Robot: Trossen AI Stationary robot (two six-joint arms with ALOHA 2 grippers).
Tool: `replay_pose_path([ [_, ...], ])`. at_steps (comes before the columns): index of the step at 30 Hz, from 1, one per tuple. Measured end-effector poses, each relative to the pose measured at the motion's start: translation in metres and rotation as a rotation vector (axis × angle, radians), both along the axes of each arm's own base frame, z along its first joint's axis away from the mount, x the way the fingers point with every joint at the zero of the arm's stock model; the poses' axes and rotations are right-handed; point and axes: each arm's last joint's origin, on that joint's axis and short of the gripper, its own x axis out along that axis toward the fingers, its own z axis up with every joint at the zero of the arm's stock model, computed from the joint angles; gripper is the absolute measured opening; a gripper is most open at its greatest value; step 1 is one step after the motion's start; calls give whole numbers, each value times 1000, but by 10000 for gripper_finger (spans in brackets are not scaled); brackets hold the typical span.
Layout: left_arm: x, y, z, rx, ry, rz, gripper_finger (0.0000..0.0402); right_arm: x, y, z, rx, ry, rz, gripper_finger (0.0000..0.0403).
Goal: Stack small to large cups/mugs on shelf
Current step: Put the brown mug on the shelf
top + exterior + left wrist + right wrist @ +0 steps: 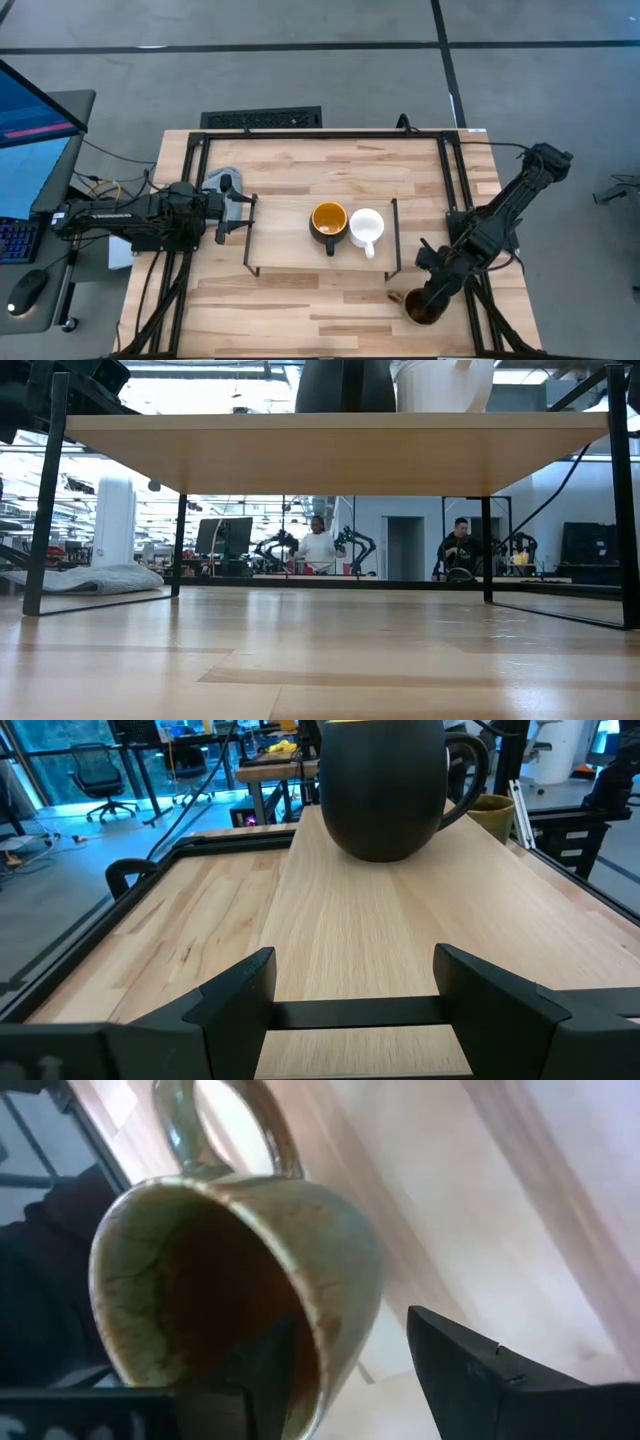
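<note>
One finger of our right gripper (pixel 350 1380) sits inside the olive-brown mug (pixel 422 306) and the other outside its wall, jaws straddling the rim fairly wide rather than pinching, with that mug on the tabletop (pixel 300 300) just off the shelf's (pixel 290 250) right end. We've got the dark mug (pixel 328 222) and white mug (pixel 366 227) touching side by side on the shelf, and the left gripper (pixel 355 985) parked wide open at the shelf's left edge. If we lift on a one-wall grip it could tilt, slip, or bump the white one.
</note>
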Motion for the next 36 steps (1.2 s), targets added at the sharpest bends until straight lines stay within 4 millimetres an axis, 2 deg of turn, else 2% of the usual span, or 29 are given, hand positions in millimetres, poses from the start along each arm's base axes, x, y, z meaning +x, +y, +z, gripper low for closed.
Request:
replay_pose_path([
  [11,0,0,0,-1,-1,0,263,2,0,0,-16,-31,17,213],
  [15,0,0,0,-4,0,1,263,2,0,0,-26,-45,53,201],
  [19,0,0,0,-2,-1,0,263,2,0,0,-27,-45,55,168],
  [30,0,1,0,7,-1,22,263,1,-1,-1,-38,-36,59,35],
  [36,0,1,0,7,2,23,263,1,-1,-1,-37,-40,66,31],
])
